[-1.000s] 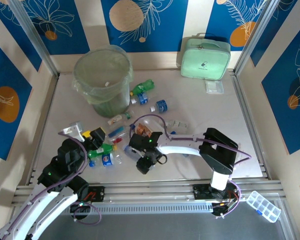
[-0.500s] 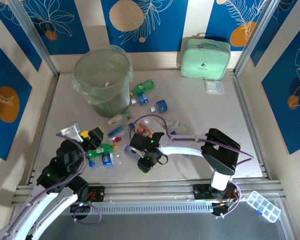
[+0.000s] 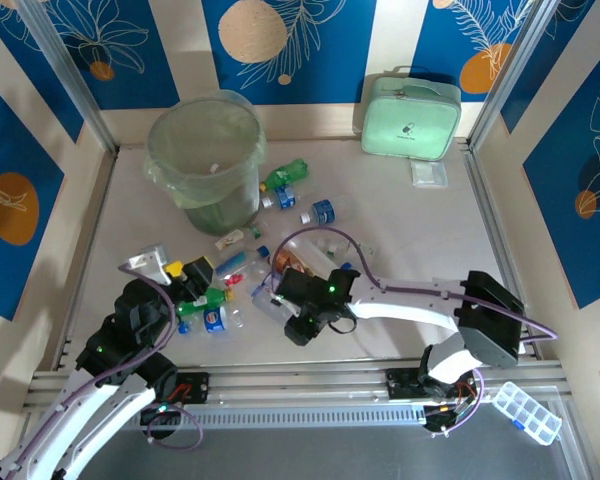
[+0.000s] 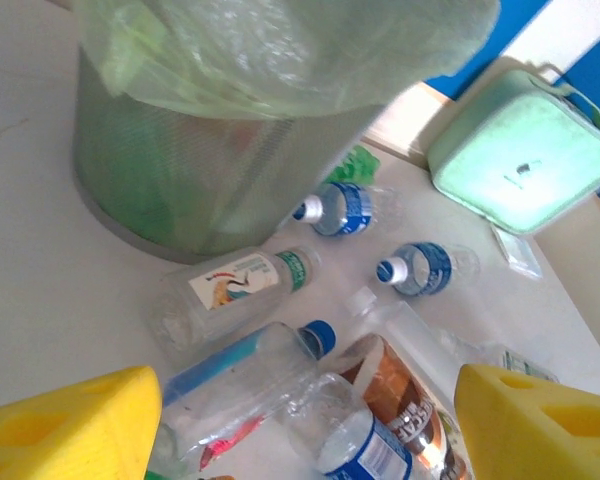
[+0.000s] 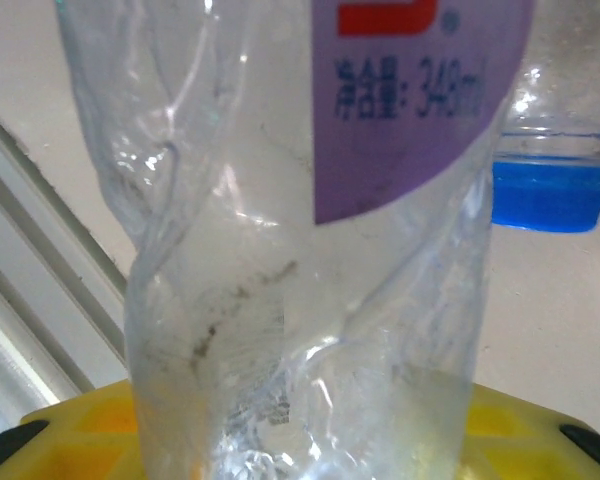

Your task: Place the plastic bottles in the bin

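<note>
Left gripper: the left gripper (image 3: 185, 272) hangs at the near left over the nearest bottles. Its yellow fingers (image 4: 70, 425) stand wide apart with nothing between them.
Bin: a round translucent bin (image 3: 220, 200) lined with a pale green plastic bag stands upright at the far left, beyond the left gripper.
Loose bottles: small plastic bottles (image 3: 230, 268) lie on their sides on the pale table (image 3: 420, 260). They spread from the foot of the bin toward the near middle, all outside the bin.
Bottles by the bin: a green plastic bottle (image 3: 285, 175) lies just right of the bin. A clear bottle with a blue label (image 3: 323, 211) lies further right. A clear bottle with a white label (image 4: 240, 285) lies close to the bin's base.
Right gripper: the right gripper (image 3: 292, 320), at the near middle, is closed around a bottle.
Held bottle: a crushed clear plastic bottle with a purple label (image 5: 300, 250) sits between the right fingers. Whether it rests on the table cannot be told.
Case: a mint green zipped case (image 3: 410, 118) stands at the far right against the wall.
Organiser: a clear plastic compartment box (image 3: 527, 410) lies at the near right, off the table's edge.
</note>
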